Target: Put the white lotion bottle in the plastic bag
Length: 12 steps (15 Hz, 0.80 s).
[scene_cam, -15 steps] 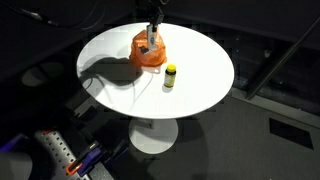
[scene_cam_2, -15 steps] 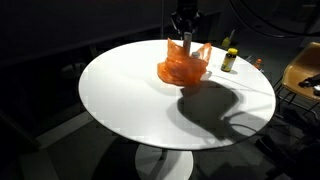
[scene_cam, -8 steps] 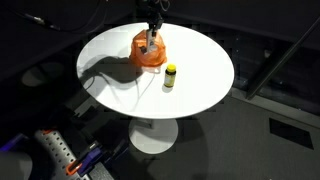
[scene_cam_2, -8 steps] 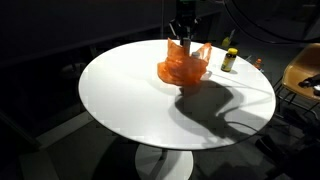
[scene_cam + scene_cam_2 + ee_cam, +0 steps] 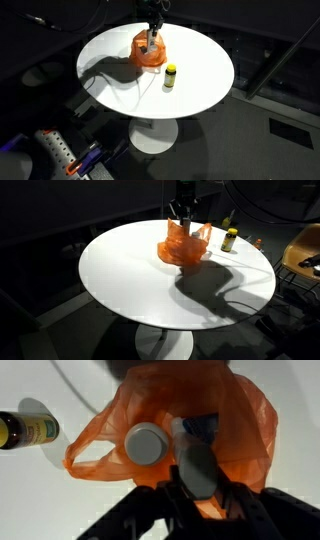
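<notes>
A round white table on a single pedestal fills the middle of both exterior views, with dark floor all around it. Most of its top is bare: a wide free stretch lies on the near side in an exterior view, crossed only by the arm's shadow.

The orange plastic bag sits crumpled toward the far part of the top, clear of the rim, with its mouth facing up and one handle loop spread out over the white surface in the wrist view.

The gripper hangs straight down over the bag's mouth. In the wrist view a grey bottle held between the two black fingers reaches into the opening.

The white lotion bottle stands upright inside the bag, its round cap facing the wrist camera, just beside the held grey bottle.

A small yellow-labelled bottle stands apart from the bag on open table, nearer the rim in that view
</notes>
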Each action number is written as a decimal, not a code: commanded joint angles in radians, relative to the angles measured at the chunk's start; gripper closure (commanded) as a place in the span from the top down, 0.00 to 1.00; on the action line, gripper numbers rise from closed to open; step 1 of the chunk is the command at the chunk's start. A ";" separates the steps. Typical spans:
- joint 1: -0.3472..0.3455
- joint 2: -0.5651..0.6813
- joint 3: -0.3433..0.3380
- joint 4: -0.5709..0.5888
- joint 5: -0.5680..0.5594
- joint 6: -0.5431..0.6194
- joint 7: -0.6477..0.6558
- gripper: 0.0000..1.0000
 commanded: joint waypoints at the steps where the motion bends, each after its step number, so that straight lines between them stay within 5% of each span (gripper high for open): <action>1: -0.017 0.030 0.013 0.052 0.010 -0.020 -0.027 0.67; 5: -0.022 0.016 0.012 0.036 0.009 -0.016 -0.037 0.97; 12: -0.041 -0.023 -0.002 0.014 0.008 0.006 -0.037 1.00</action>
